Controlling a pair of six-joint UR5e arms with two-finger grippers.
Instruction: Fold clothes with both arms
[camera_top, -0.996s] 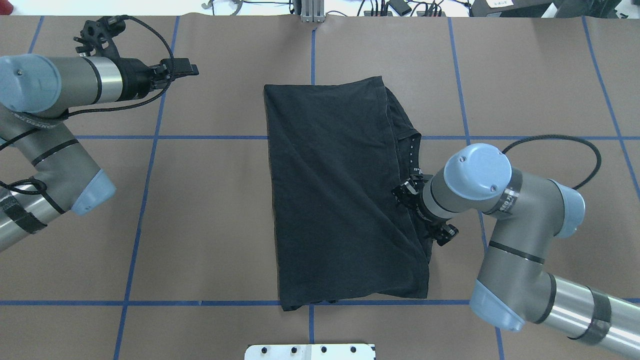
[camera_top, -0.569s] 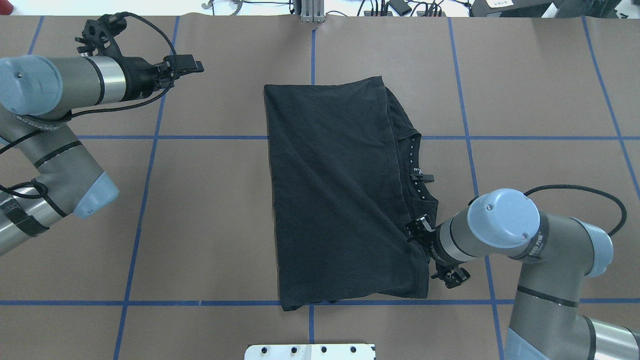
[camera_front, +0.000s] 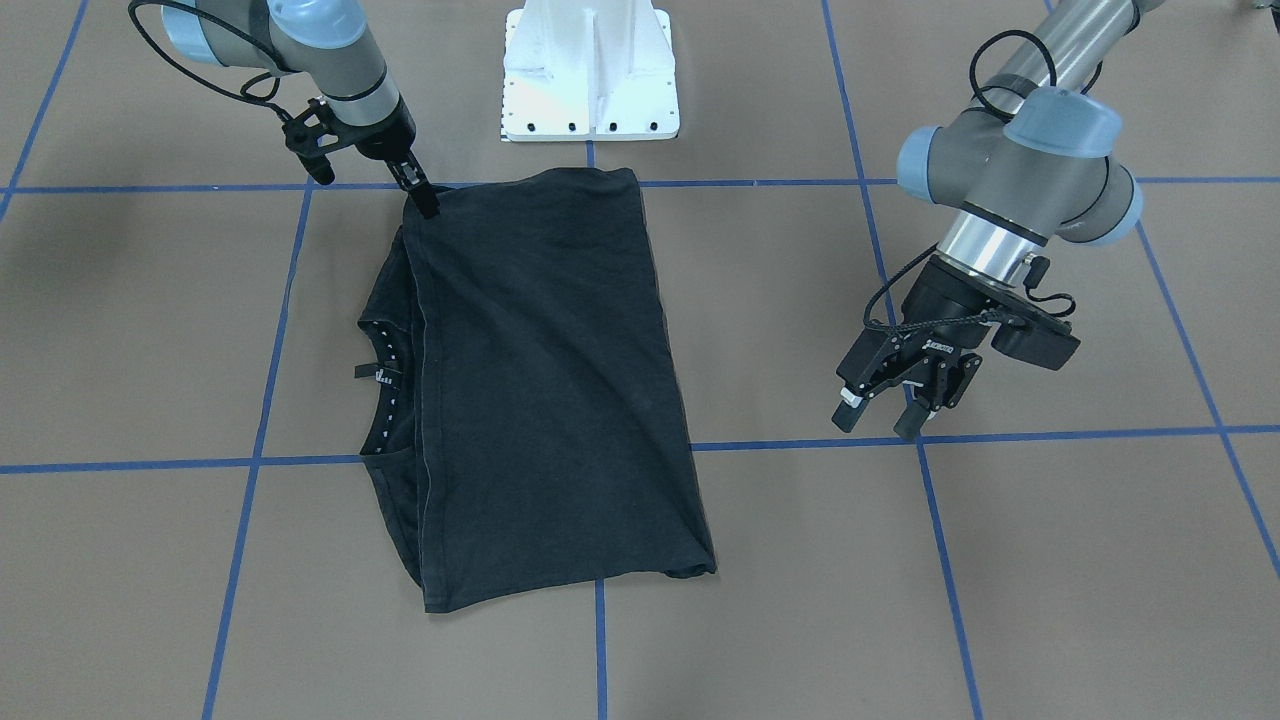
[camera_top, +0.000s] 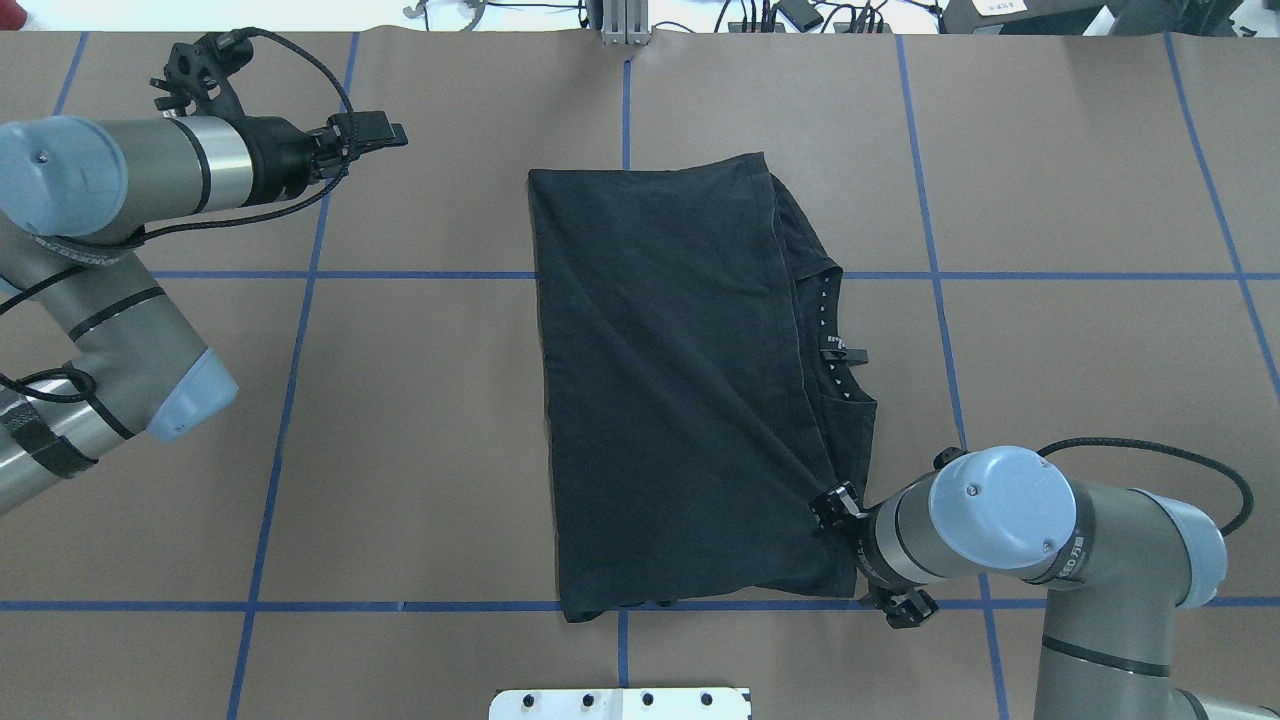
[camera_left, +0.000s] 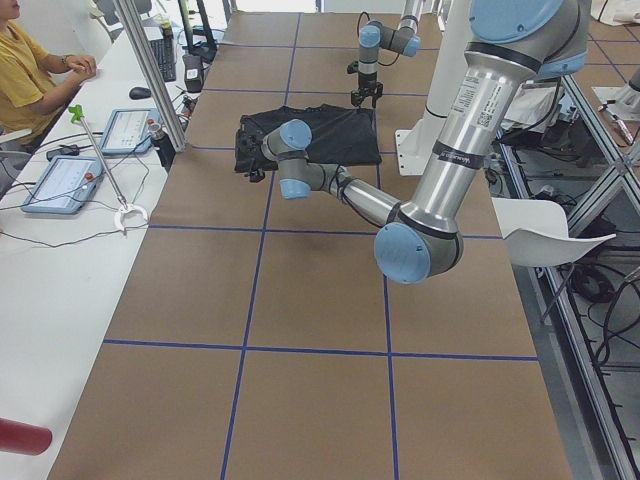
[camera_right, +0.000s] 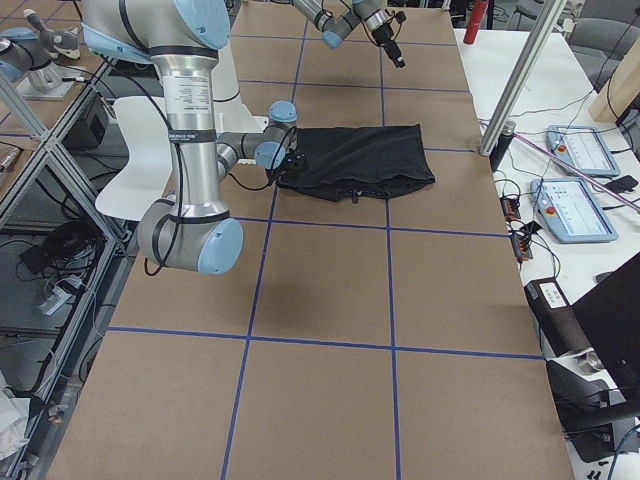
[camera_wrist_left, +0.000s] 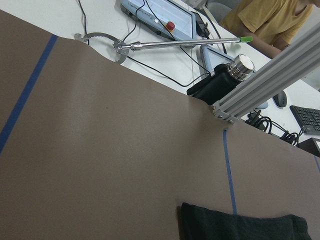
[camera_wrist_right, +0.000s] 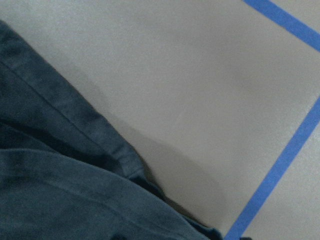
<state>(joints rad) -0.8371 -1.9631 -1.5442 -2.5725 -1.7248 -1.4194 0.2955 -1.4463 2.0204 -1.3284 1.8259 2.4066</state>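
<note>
Starting at the left of the overhead view, I am seeing the left arm (camera_top: 120, 180) reaching out over bare table (camera_top: 420, 400), well apart from the cloth. The left gripper (camera_front: 875, 420) is hanging above a blue tape line (camera_front: 1050, 435) with its fingers spread and nothing between them. Its wrist camera is catching only the far corner of the fabric.

In the middle, the black T-shirt (camera_top: 670, 380) is lying flat, folded into a long rectangle. Its near edge is sitting on the tape line in front of the white pedestal base (camera_top: 620, 703). Along its right side a lower layer is peeking out from under the top one, showing the dotted neck lining (camera_top: 822, 325) and a small label (camera_top: 840, 352).

Further right, the right arm (camera_top: 1000, 515) is bending down to the shirt's near right corner. The right gripper (camera_front: 425, 203) is touching the cloth there. Its fingers are looking wide apart from the front, and they are not pinching the fabric. The right wrist camera is showing only a hem against the table.
</note>
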